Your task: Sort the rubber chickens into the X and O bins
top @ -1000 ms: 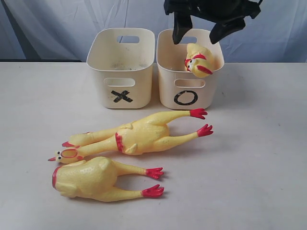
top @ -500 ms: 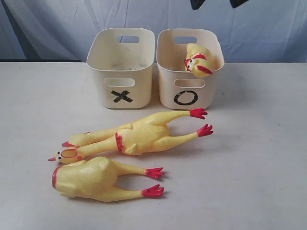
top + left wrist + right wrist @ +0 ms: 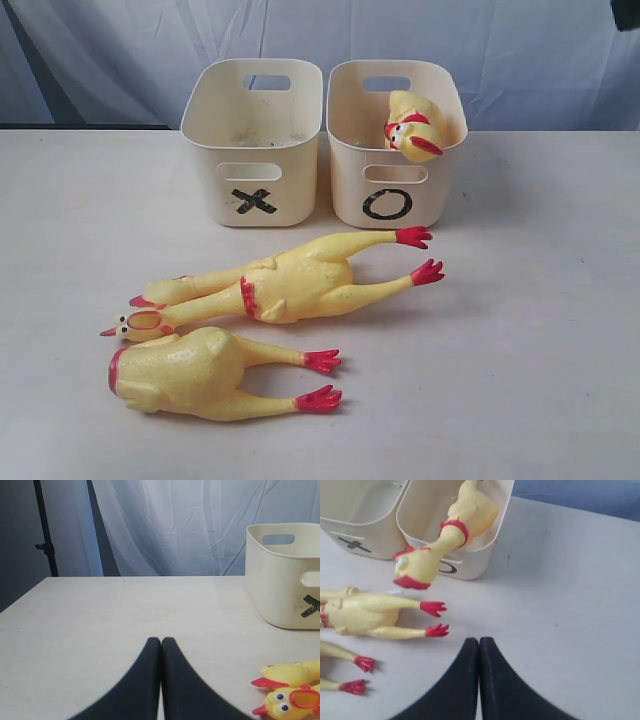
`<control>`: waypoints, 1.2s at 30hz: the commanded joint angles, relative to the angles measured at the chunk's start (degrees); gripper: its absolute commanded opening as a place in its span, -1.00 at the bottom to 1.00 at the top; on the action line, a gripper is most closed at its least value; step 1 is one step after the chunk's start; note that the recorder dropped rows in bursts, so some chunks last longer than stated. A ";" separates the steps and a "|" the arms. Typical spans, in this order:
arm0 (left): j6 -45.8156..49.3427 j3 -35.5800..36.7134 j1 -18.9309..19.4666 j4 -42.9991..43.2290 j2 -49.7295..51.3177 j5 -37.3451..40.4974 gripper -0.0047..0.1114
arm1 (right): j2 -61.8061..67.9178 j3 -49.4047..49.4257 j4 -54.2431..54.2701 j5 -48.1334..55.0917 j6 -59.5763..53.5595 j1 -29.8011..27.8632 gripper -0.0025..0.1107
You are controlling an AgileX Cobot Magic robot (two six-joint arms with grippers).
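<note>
In the exterior view a dark shape sits in the upper right corner, cut off too far to identify. The head piece hangs over the front rim of the O bin. In the left wrist view the picture's edge cuts the X bin through its mark and the whole chicken just behind its head. In the right wrist view the head piece covers most of the O, and only the legs of the headless body show.
</note>
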 commanded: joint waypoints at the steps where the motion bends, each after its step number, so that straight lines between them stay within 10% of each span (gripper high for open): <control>1: -0.15 0.29 0.09 0.13 -0.26 -0.15 -0.91 | -8.15 10.58 1.52 -0.55 0.08 -0.17 -0.95; 17: -0.15 0.29 0.09 0.13 -0.26 -0.15 -0.91 | -40.84 46.60 21.61 -14.68 -4.87 -0.17 -0.95; 36: -0.15 0.29 0.09 0.13 -0.26 -0.15 -0.91 | -68.05 56.32 35.37 -15.38 -20.19 -0.17 -0.95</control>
